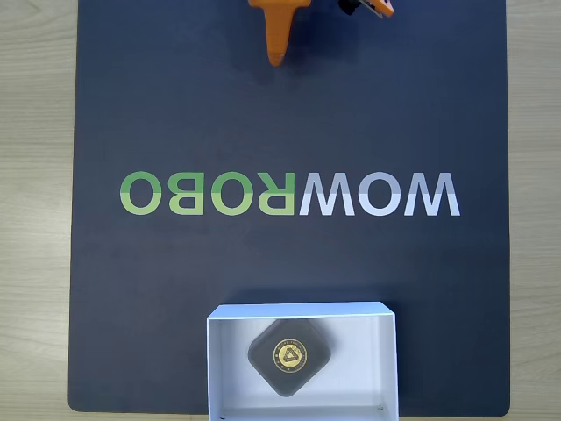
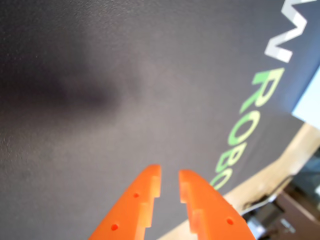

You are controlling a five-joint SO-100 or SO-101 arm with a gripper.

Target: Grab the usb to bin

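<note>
Already the usb [image 1: 289, 357] lies inside the bin [image 1: 389, 351]; the empty gripper [image 2: 169, 180], jaws narrowly parted, risks little unless it returns and nudges the box.

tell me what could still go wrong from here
Little is left to fail: the usb already lies inside the bin. The bin sits at the mat's near edge in the fixed view, so a knock could shift it. The tool, slightly open, holds nothing.

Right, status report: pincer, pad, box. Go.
Orange pincer empty, slightly ajar, over dark mat. Dark grey square pad with gold emblem inside white open-top box. Nothing obstructing.
</note>
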